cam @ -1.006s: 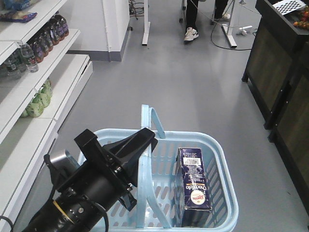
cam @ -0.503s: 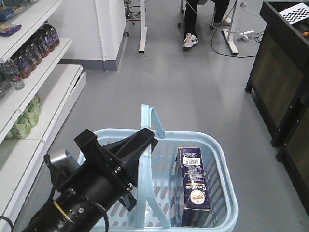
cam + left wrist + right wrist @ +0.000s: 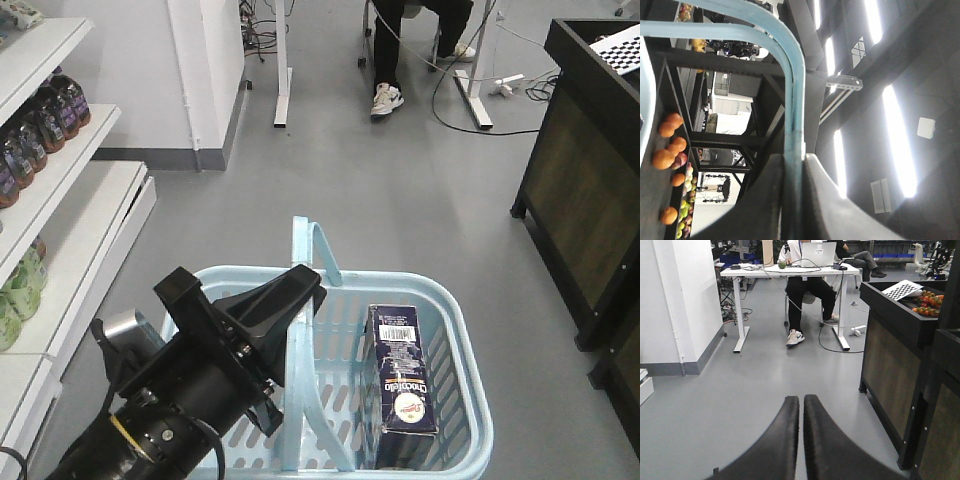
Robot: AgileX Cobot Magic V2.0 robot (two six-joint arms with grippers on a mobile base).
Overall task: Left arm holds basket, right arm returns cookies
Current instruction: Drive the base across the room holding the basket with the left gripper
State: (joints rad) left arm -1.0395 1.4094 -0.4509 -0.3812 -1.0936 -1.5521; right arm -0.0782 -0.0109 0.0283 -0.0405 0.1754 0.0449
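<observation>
The light blue basket (image 3: 455, 310) hangs in front of me over the grey floor. My left gripper (image 3: 303, 287), a black wedge, is shut on one of its swing handles (image 3: 297, 370). In the left wrist view that handle (image 3: 791, 80) runs up from between the two fingers of the left gripper (image 3: 794, 159). The navy cookies box (image 3: 401, 378) stands on end inside the basket at its right side, barcode up. My right gripper (image 3: 801, 399) shows only in its own wrist view. It is shut with nothing in it and points over bare floor.
White shelves (image 3: 70, 215) holding dark and green bottles line the left. A dark wooden stand (image 3: 590, 190) with fruit (image 3: 930, 302) stands on the right. Ahead, a person (image 3: 802, 295) sits at a white desk (image 3: 790, 271) with cables on the floor.
The shelves have slid out to the left and the desk legs, shoe and stand have drawn nearer, so the base has rolled forward. Basket, cookies and left gripper keep their places.
</observation>
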